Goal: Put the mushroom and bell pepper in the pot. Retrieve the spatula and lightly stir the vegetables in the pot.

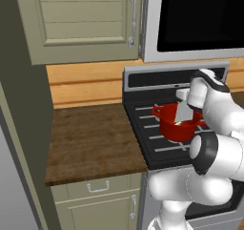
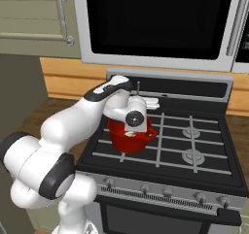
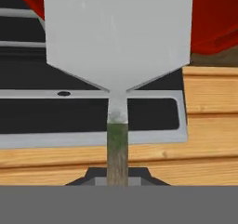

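Nearest the camera on the hand, the thin handle of the spatula (image 3: 117, 144) is seen rising straight from between the fingertips, so the gripper (image 3: 117, 180) is judged to be clenched on it. Beyond the handle, the flat white-grey blade is spread wide across the hand view, with the glossy red of the pot (image 3: 214, 18) showing past its edges.

From the left base view, the blade of the spatula (image 1: 183, 110) is seen hanging down into the pot (image 1: 177, 129), which is set on the grates of the stove (image 1: 143, 143). The gripper (image 1: 185, 96) is held just above the pot's rim, the tool pointing down from it. In the right base view the same is shown from the other side: the pot (image 2: 127, 139) sits on the front left burner, the hand over it.

Something pale is glimpsed inside the pot, but neither the mushroom nor the pepper can be told apart there. The spatula is fetched and lowered in; the vegetables are presumed loaded, and the light stirring is judged to be what is left or under way. Above the stove hangs the microwave (image 2: 160, 19).
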